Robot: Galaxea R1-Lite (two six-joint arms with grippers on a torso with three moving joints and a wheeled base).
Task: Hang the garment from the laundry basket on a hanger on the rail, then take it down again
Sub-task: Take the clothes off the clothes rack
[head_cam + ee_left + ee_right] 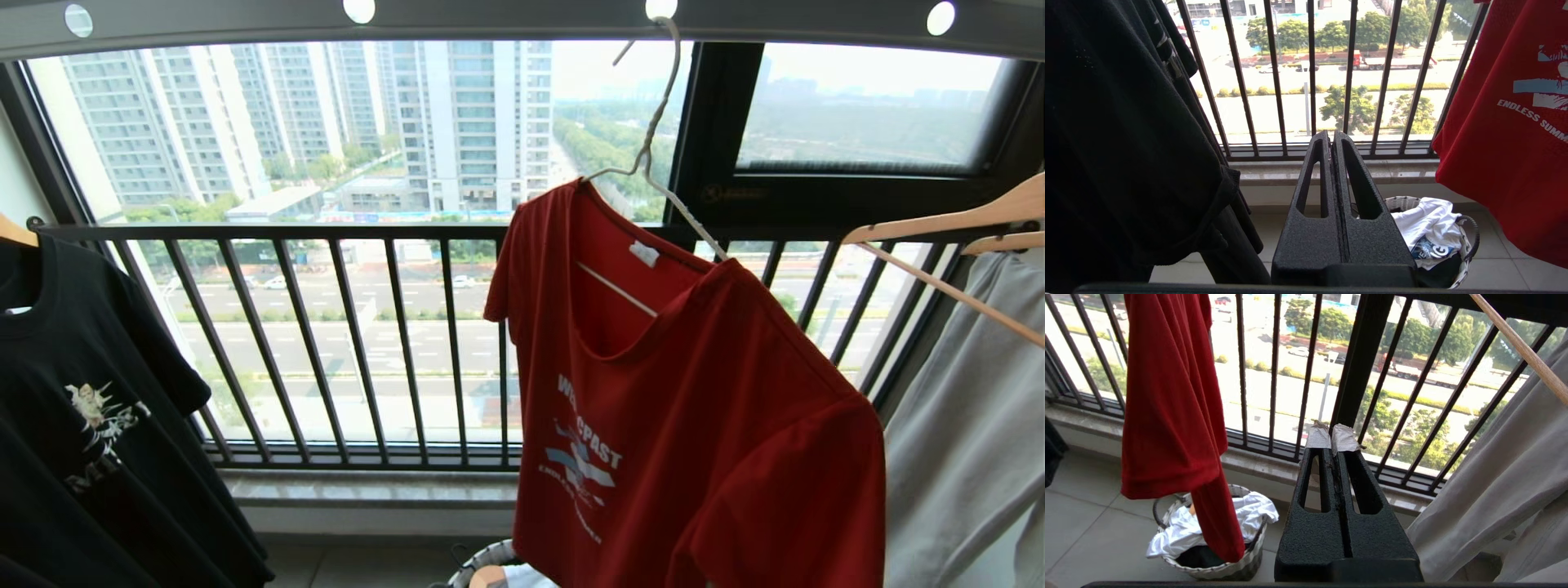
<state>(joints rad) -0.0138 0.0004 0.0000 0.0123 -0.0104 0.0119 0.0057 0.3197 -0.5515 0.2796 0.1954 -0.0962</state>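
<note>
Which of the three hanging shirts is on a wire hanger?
The red T-shirt in the middle, on the white wire hanger; the grey one's hanger is wooden.

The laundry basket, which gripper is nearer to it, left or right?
Hard to call. Left gripper has the laundry basket just beside its fingers; right gripper sees it farther aside, under the red T-shirt.

Red T-shirt [1515, 134] chest print reading "ENDLESS SUMM", partly legible "COAST"
</note>
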